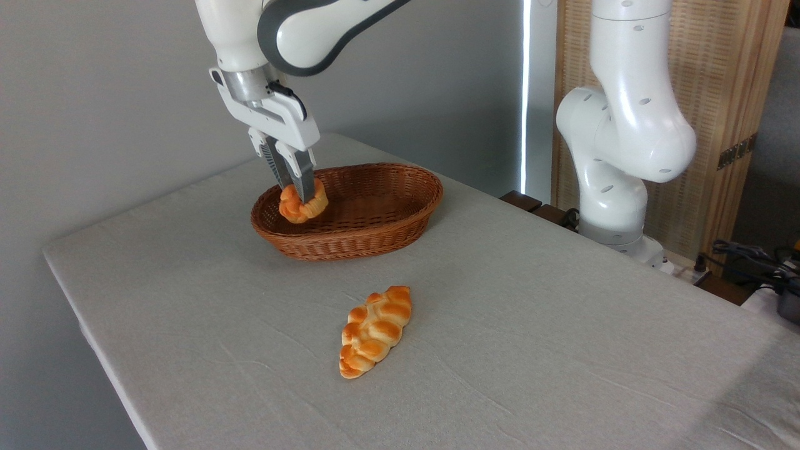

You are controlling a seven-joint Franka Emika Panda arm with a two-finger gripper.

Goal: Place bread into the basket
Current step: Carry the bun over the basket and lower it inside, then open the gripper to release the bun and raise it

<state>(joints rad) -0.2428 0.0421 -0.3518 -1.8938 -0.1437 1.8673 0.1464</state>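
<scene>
We hold the bread point(303, 204) in the claw point(299, 187), whose two fingers are closed on the top of the bun. The bun hangs over the left part of the basket point(375, 234), inside the line of its rim, and it seems to be a little above the bottom, but we cannot tell this for sure.

To finish the step well, we think it is best to lower the bun a bit more, until it is close to the woven floor, and only then to open the fingers. We should stay away from the left wall of the basket, because the bun is near it and could roll onto the rim. After opening, we go straight up, so that the fingers do not pull the bun out.

The fingertips are hidden in the bun, so the depth of the grip is not clear. The near wall hides part of the basket floor. The braided loaf point(375, 330) lies apart on the surface point(562, 325), well in front of the basket.
</scene>
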